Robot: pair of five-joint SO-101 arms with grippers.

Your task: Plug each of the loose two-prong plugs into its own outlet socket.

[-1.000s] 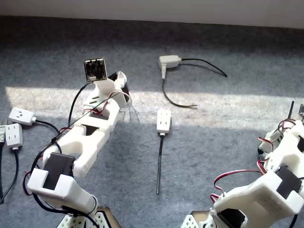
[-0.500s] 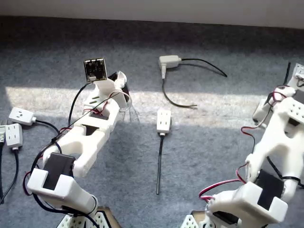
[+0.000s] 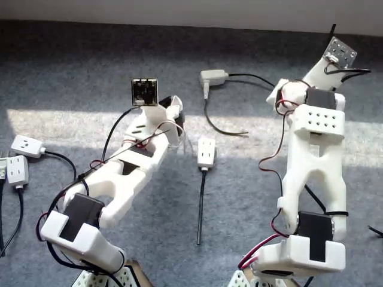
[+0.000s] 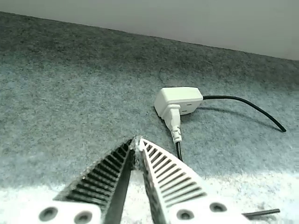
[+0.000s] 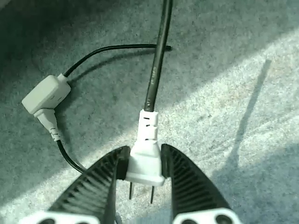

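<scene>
My right gripper is shut on a white two-prong plug, held above the carpet with its black cord trailing away. The right arm stands raised at the right. At the far middle lies a white outlet with a plug seated in it. Another white outlet lies in the middle, its black cord running toward the near edge. My left gripper is shut on nothing, low over the carpet, left of the middle outlet and short of the far one.
Two more white outlets with cords lie at the left edge. A pale wall bounds the far side of the grey carpet. The far outlet's plug cord curls between the two middle outlets.
The right arm has swung up from the near right corner toward the far side. The left arm has shifted right, closer to the middle outlet.
</scene>
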